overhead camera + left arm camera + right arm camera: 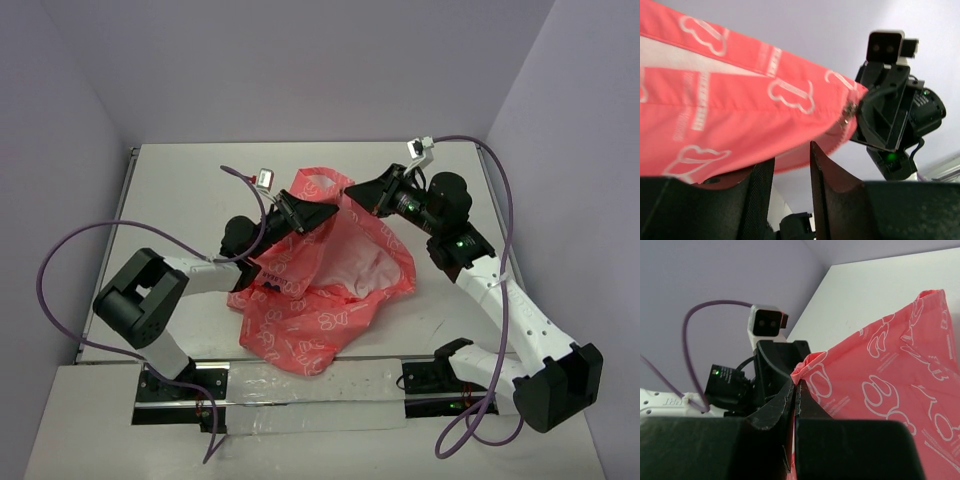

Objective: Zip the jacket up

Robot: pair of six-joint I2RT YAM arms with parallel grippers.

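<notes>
Lilac walls close in a white counter (190, 180). The right tool (796, 383) is clamped tight on an edge of the coral-pink jacket (310, 300), just beside a metal zip pull (849, 112). The left tool (791, 154) faces it, fingers slightly apart, cloth resting over one finger. Between them the edge hangs lifted. The rest of the jacket lies crumpled mid-counter, white lining showing.
</notes>
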